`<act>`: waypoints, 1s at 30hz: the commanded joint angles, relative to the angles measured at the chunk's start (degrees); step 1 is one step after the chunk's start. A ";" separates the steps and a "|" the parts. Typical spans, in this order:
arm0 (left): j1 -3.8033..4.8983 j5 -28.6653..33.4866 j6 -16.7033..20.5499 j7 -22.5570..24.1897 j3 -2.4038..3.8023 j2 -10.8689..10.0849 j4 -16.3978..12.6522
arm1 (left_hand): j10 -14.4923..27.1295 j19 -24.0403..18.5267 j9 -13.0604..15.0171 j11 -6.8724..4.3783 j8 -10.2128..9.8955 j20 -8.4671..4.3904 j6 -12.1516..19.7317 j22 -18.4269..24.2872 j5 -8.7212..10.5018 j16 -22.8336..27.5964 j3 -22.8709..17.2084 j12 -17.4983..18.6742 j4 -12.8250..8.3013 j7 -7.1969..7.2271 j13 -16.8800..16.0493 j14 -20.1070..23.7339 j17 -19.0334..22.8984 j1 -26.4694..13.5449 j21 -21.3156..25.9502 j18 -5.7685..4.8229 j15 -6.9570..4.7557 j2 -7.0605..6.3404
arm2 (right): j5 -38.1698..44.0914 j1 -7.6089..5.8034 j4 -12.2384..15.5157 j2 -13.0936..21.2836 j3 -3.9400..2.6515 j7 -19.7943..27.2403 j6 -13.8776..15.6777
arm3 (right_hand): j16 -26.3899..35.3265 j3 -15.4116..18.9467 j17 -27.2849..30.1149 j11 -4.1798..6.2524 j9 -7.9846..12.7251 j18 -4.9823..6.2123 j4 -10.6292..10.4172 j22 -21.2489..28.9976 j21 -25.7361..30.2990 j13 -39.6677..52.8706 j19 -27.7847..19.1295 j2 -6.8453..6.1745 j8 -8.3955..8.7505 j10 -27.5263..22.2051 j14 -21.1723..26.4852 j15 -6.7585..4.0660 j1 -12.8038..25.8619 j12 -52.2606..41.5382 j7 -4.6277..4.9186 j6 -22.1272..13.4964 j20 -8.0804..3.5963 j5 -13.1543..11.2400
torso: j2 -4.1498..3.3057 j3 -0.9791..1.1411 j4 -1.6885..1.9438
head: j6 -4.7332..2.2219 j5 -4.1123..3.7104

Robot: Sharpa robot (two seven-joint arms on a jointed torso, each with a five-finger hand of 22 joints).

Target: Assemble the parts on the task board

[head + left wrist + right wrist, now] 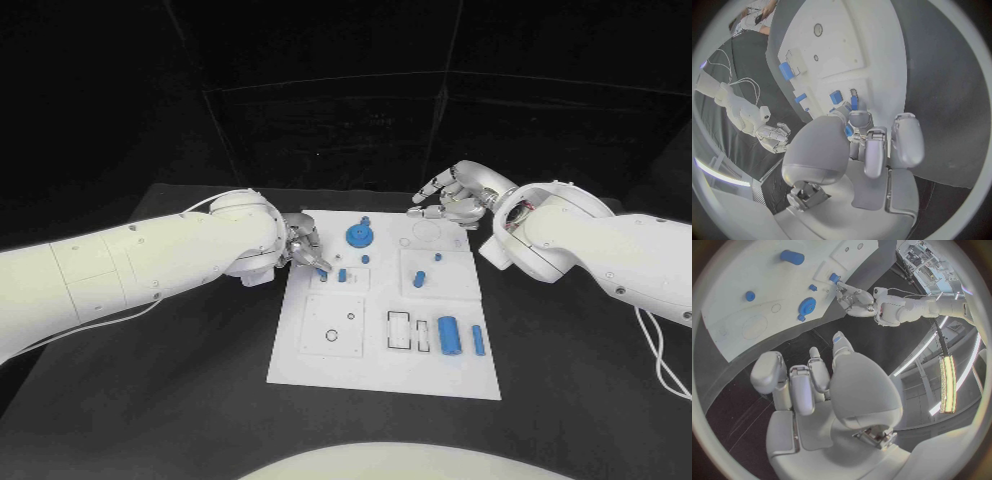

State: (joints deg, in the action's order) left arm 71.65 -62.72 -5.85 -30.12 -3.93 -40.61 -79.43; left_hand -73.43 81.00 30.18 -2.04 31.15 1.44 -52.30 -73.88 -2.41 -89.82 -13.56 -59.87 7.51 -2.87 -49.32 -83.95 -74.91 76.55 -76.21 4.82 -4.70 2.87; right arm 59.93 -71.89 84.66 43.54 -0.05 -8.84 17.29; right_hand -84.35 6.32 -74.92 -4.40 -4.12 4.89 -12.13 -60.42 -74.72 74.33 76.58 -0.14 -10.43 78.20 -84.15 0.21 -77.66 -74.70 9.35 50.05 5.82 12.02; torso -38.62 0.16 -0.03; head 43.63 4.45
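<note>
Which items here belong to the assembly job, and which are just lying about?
Job:
task board
blue gear
blue cylinder
small blue pieces
left robot hand
right robot hand

Lying about:
black table
white cable

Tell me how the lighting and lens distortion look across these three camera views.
Head view: even light on the white task board, black surroundings, straight edges. Left wrist view: fisheye bends the board's edges; the left hand looms large. Right wrist view: same bending, a bright ceiling strip glaring at the rim behind the right hand.
</note>
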 commanded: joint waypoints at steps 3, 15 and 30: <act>-0.18 -0.87 -1.91 -0.34 -0.09 0.05 -0.11 | -0.49 0.29 6.18 -0.12 5.54 -0.05 -0.78 -0.09 -0.40 -0.18 -0.41 -0.15 0.03 1.18 -0.07 -6.05 -15.09 0.17 -0.36 -0.78 -0.39 0.09 | -0.06 -0.09 0.05 -0.02 -0.03 0.43 -0.28 | 0.36 0.37 -5.01 0.07 0.05 0.84 0.02 0.04 0.37 -0.05 -0.05 0.15 -0.18 -0.39 -3.63 -0.40 -0.32 -0.10 -0.01 -0.26 0.04 0.15 | 0.01 -0.02 0.02 | -0.03 0.01; -0.25 -1.11 -2.74 -0.37 -0.10 -0.13 -0.39 | -0.56 0.28 6.26 -0.18 5.69 -0.07 -0.91 -0.08 -0.39 -0.18 -0.52 -0.11 0.01 1.26 0.03 -6.05 -15.09 0.10 -0.33 -0.77 -0.42 -0.06 | -0.06 -0.09 0.08 0.07 -0.03 0.41 -0.34 | 0.34 0.54 -5.06 0.07 0.05 0.84 -0.07 0.04 0.38 0.00 -0.04 0.24 -0.25 -0.35 -3.64 -0.41 -0.46 -0.16 -0.02 -0.26 0.03 0.10 | -0.02 -0.03 -0.02 | 0.00 0.02; -0.25 -1.34 -3.69 -0.45 -0.10 -0.41 -0.57 | -0.62 0.29 6.34 -0.24 5.84 -0.10 -1.05 -0.10 -0.39 -0.18 -0.65 -0.01 -0.04 1.34 0.21 -6.05 -15.09 0.05 -0.33 -0.78 -0.45 -0.22 | -0.06 -0.09 0.02 0.07 -0.03 0.42 -0.35 | 0.34 0.54 -5.06 0.07 0.05 0.84 -0.07 0.04 0.38 0.00 -0.04 0.24 -0.25 -0.35 -3.64 -0.41 -0.46 -0.16 -0.02 -0.26 0.03 0.10 | -0.02 -0.05 -0.01 | 0.18 0.04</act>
State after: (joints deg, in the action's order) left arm 71.53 -63.38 -8.05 -30.11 -3.91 -40.94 -79.95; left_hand -73.70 81.00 30.18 -2.14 32.47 1.45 -52.32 -73.95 -2.65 -89.82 -13.85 -59.87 7.51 -2.85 -49.16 -83.95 -74.91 76.19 -76.21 4.82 -4.70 2.51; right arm 59.93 -71.88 84.63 43.62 -0.04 -8.83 17.19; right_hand -84.35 6.51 -74.91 -4.40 -4.12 4.89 -12.32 -60.42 -74.72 74.33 76.58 -0.14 -10.43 78.20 -84.15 0.21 -77.66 -74.70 9.34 50.05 5.82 12.02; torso -38.64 0.10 -0.07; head 43.81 4.47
